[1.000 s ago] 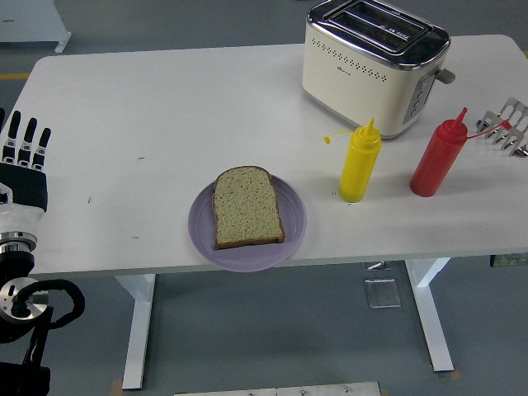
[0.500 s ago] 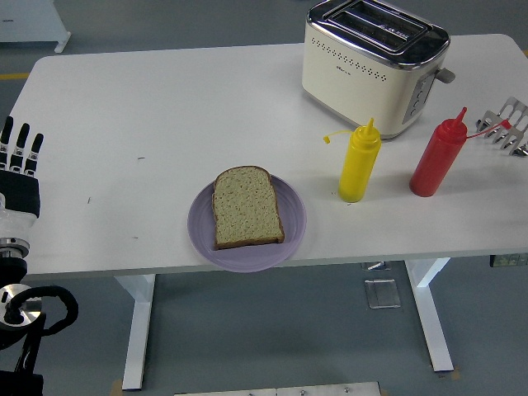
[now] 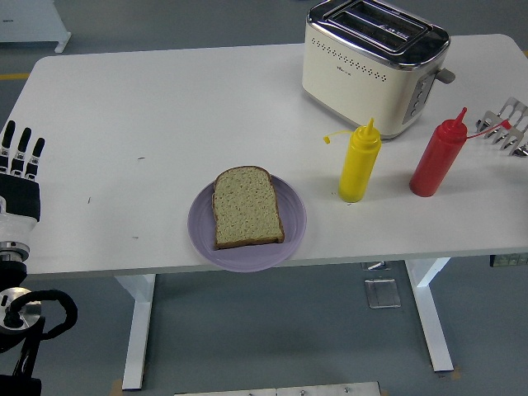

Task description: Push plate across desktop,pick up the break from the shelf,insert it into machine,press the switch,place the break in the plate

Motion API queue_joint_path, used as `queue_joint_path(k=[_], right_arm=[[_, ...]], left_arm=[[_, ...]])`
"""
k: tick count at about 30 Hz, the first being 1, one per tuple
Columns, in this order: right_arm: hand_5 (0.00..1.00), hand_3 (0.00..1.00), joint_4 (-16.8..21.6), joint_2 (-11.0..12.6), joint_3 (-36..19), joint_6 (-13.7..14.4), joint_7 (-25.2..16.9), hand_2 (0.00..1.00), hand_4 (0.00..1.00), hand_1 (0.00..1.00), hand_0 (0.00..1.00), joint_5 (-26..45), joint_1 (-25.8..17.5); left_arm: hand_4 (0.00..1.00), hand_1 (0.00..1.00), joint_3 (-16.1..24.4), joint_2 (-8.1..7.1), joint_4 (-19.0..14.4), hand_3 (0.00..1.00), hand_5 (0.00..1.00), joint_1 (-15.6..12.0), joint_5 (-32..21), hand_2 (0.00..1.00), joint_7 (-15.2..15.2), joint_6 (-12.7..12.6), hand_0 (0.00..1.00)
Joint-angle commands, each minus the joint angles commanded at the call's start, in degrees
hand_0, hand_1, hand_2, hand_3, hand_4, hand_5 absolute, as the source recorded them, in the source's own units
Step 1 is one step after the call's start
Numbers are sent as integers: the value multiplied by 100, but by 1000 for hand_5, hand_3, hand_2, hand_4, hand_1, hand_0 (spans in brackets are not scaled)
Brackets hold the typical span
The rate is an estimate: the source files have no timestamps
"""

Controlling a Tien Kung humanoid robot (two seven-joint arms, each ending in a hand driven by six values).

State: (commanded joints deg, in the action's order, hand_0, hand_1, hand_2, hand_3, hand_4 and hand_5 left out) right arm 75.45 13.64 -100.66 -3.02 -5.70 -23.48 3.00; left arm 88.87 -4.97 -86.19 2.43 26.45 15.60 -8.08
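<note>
The left hand is still at the table's left edge, fingers straight and empty. The bread lies on the plate at the near edge, so the task looks finished.

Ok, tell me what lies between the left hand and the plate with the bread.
Nothing: in the head view, only bare white table separates the left hand from the purple plate holding the bread slice.

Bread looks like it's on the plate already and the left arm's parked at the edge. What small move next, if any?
Probably none beyond keeping the left robot hand resting at the table's left edge, fingers open. The bread slice lies flat on the purple plate and both toaster slots look empty, so the last step seems done.
</note>
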Motion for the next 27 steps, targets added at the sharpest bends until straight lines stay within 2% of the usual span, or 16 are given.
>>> queue_joint_path(k=[16,17,27], right_arm=[[523,755,122,46,-58,-49,101,791,392,786,825,122,89],[491,735,121,45,-61,-49,105,792,356,786,824,125,96],[488,734,119,57,-105,-50,127,791,353,785,823,131,149]], left_arm=[[554,831,12,23,6,803,998,20,-2,861,-3,0,829],[555,831,16,23,5,802,998,22,-3,862,-4,0,829],[556,831,25,28,9,804,998,23,-5,862,-8,2,829]])
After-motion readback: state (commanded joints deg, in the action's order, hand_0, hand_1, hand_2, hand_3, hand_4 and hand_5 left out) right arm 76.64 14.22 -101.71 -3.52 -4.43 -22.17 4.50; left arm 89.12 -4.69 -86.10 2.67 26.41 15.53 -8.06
